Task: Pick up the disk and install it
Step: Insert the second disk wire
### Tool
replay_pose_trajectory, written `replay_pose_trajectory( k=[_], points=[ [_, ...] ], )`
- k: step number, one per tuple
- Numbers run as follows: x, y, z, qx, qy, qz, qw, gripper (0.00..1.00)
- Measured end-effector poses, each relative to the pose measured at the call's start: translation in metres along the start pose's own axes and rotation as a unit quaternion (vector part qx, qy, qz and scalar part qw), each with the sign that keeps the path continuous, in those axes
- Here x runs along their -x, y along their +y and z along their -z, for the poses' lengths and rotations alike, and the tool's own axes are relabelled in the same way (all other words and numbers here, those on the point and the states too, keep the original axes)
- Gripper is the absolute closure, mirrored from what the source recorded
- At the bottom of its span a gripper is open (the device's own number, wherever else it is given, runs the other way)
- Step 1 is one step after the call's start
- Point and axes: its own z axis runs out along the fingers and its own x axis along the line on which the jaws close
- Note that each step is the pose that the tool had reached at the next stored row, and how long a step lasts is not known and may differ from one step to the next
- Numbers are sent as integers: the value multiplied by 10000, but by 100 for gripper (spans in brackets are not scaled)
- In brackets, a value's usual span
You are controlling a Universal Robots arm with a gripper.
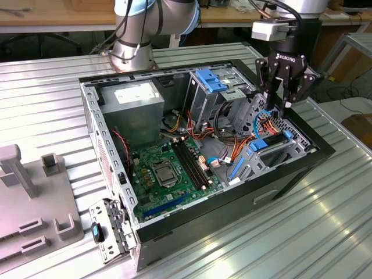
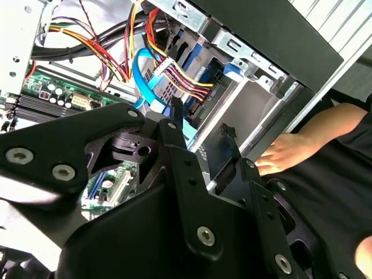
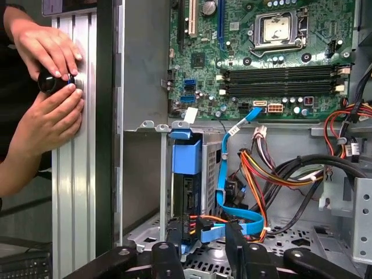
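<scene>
The disk (image 3: 187, 195), dark with a bright blue caddy rail, sits inside the drive bay at the case's front corner, with cables running to its end. In the exterior view its blue rail marks the disk (image 1: 269, 143) low in the bay on the exterior view's right. My gripper (image 1: 283, 99) hangs just above that bay, open, with nothing between its fingers. In both wrist views the black fingertips (image 3: 174, 247) stand apart; the gripper (image 3: 206, 250) is over the disk's cabled end, and the gripper (image 2: 200, 128) has cables behind it.
The open computer case (image 1: 110, 145) lies on a ribbed metal table (image 1: 325, 221), motherboard (image 3: 261, 58) exposed. Bundled orange, yellow and blue cables (image 3: 256, 174) crowd the bay. A person's hands (image 3: 49, 75) hold a dark knob on the table beside the case. A grey fixture (image 1: 35, 197) stands at the exterior view's left.
</scene>
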Motion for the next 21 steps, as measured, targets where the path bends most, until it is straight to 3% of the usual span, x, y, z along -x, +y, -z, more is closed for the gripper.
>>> replay_pose_trajectory(
  k=[3,7,13,14,15,16,17,19,20,21],
  points=[
    [7,3,-10,-9,35,-1,10000,58],
    [9,4,-18,-14,42,-3,10000,83],
    [-3,6,-27,-15,39,-4,10000,84],
    [-17,7,-31,-15,34,-4,10000,84],
    [-44,9,-40,-15,5,-5,10000,84],
    [-64,10,-48,-16,-34,-7,10000,84],
    [-96,15,-61,-20,-220,-15,9998,84],
    [-130,26,-73,-26,-521,-28,9986,84],
    [-154,35,-82,-28,-643,-33,9979,84],
    [-180,42,-95,-30,-724,-37,9974,84]
  ],
)
